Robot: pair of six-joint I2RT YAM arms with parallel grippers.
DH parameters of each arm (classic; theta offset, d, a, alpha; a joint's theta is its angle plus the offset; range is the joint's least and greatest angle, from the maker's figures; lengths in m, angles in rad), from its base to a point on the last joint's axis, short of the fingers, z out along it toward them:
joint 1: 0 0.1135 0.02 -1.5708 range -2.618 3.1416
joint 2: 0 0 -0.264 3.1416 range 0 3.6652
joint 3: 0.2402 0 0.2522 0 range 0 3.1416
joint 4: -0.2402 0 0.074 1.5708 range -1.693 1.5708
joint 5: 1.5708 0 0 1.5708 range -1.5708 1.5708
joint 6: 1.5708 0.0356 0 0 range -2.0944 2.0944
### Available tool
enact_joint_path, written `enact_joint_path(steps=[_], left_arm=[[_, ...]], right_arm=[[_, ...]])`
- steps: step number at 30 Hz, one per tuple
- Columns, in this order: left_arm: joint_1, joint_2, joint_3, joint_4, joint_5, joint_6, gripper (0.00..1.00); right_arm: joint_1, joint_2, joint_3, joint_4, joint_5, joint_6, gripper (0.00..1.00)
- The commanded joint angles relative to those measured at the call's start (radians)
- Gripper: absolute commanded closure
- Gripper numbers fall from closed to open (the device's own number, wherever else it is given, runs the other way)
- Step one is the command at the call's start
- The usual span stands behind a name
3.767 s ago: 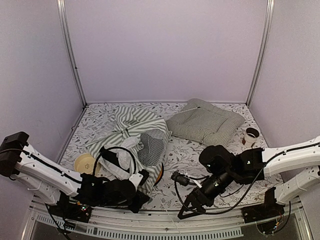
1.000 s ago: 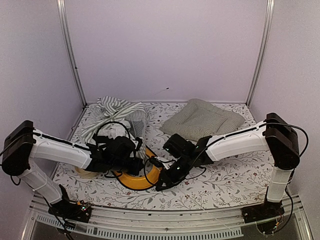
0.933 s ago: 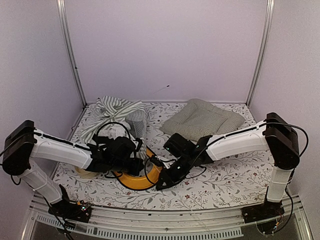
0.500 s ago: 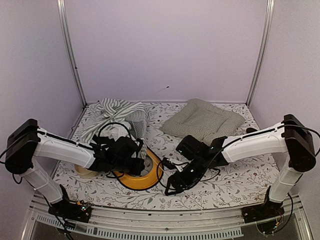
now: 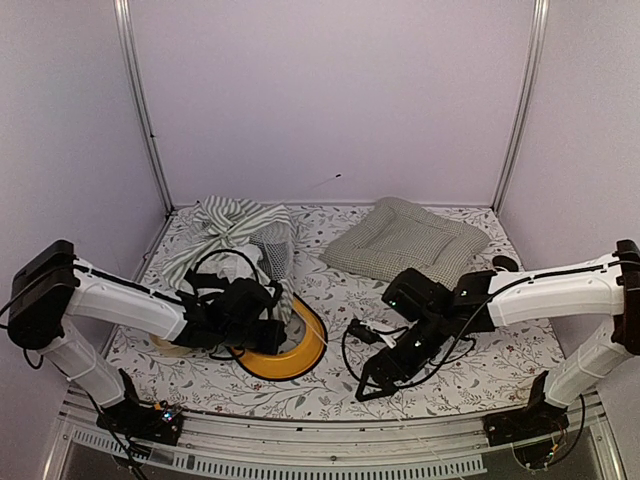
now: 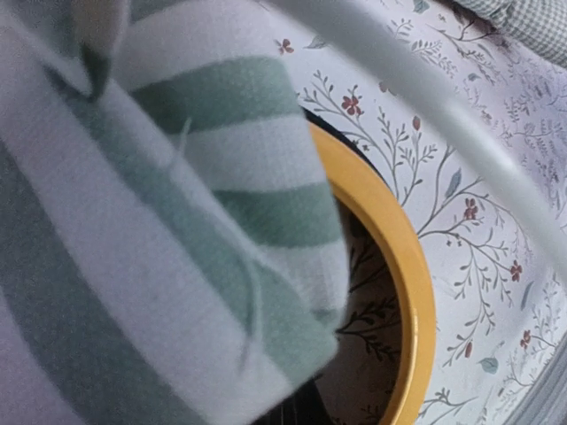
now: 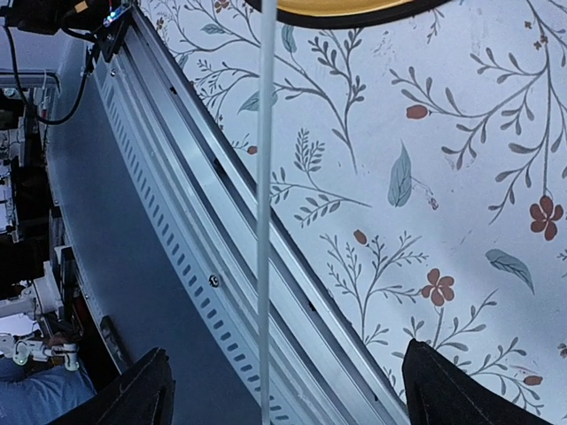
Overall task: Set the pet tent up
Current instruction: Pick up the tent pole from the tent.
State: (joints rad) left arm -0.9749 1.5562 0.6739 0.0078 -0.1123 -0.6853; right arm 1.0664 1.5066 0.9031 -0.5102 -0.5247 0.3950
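As one pet tent [image 5: 235,225] slumps, one cushion [image 5: 405,240]

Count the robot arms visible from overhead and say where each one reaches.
2. The left arm stretches from the near-left corner to the striped pet tent; the right arm extends from the right, ending over the floral table near the front edge. None appears hidden.
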Motion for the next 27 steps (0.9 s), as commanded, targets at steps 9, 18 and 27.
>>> enact_joint_path(steps=[9, 18, 27], left_arm=[[-0.003, -0.025, -0.077, 0.07, 0.019, -0.007, 1.0], [-0.003, -0.003, -0.062, 0.075, 0.02, -0.008, 1.0], [-0.001, 0.019, -0.043, 0.073, 0.027, 0.002, 1.0]], right_arm=[[-0.002, -0.13, -0.094, -0.121, -0.111, -0.048, 0.07], [0.02, -0.233, -0.189, -0.164, -0.196, -0.043, 0.12], [0.133, -0.293, -0.272, -0.143, -0.233, 0.033, 0.2]])
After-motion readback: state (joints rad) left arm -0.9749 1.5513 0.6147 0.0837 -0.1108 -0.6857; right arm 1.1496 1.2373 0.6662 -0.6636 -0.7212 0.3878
